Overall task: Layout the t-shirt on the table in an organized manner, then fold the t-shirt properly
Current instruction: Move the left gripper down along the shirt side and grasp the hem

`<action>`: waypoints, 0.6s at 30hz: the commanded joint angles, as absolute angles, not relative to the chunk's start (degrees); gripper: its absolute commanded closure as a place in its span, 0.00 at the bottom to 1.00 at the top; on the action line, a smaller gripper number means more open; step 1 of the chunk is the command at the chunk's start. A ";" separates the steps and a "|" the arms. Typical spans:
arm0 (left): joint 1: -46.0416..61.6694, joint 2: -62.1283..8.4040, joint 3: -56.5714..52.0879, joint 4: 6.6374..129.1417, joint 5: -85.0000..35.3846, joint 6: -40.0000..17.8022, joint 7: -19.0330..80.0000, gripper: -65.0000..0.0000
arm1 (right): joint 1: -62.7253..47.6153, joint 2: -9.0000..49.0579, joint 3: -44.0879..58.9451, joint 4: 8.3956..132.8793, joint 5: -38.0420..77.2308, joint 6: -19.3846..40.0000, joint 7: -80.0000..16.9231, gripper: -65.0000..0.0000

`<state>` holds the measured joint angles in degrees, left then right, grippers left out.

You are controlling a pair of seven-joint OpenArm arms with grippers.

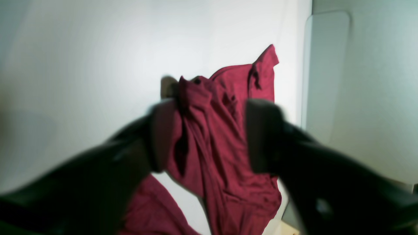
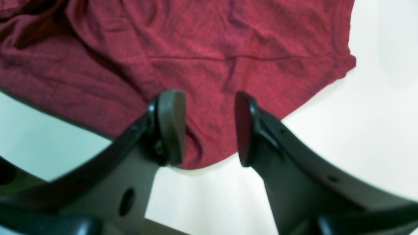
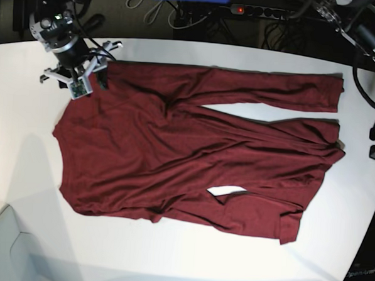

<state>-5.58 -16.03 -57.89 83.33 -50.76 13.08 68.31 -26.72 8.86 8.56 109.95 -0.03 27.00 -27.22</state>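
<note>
We look down on a broad white table with a curved edge, cables and a power strip lying in the dark behind it. Spread across the middle of it is the dark maroon long-sleeved t-shirt, flat for the most part, one sleeve stretched along the far side and the other crumpled under the body near the front edge, where a small gap of white shows through the cloth.

The right gripper hovers at the shirt's far corner on the base view's left. Its jaws stand apart with a corner of fabric lying between the pads; we judge that nothing is pinched there.

The left gripper sits at the table's other side. Its wrist view is blurred, with bunched cloth between its spread fingers and neither pad touching the fabric. It is not holding the cloth.

We judge the layout stage partly done: the body is open, but wrinkles run diagonally across it, the near sleeve is tangled and the hem is uneven. Smoothing and straightening remain, and no fold has been made yet.
</note>
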 commanded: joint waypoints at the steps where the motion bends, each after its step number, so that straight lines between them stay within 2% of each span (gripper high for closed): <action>1: -6.46 -17.19 -56.92 84.18 -52.09 13.23 68.09 0.27 | -26.68 9.27 8.66 110.99 0.31 26.68 -25.98 0.63; 4: -6.46 -17.19 -53.85 84.18 -52.09 13.23 68.09 0.06 | -26.42 9.27 8.66 110.99 0.31 26.68 -25.98 0.63; 6: -6.46 -17.19 -52.09 84.18 -52.09 13.23 68.09 0.06 | -26.42 9.27 8.66 110.99 0.31 26.68 -25.98 0.63; 10: -6.46 -17.10 -49.54 81.63 -52.26 13.23 64.13 0.13 | -26.42 9.27 8.66 110.90 0.31 26.68 -26.07 0.63; 18: -6.20 -17.71 -42.42 76.35 -52.09 13.23 52.18 0.45 | -26.24 9.27 8.92 110.73 0.31 26.68 -26.07 0.63</action>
<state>-5.43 -16.36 -42.19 75.46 -50.89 13.26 53.01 -26.41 8.84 8.58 109.89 -0.19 27.00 -27.24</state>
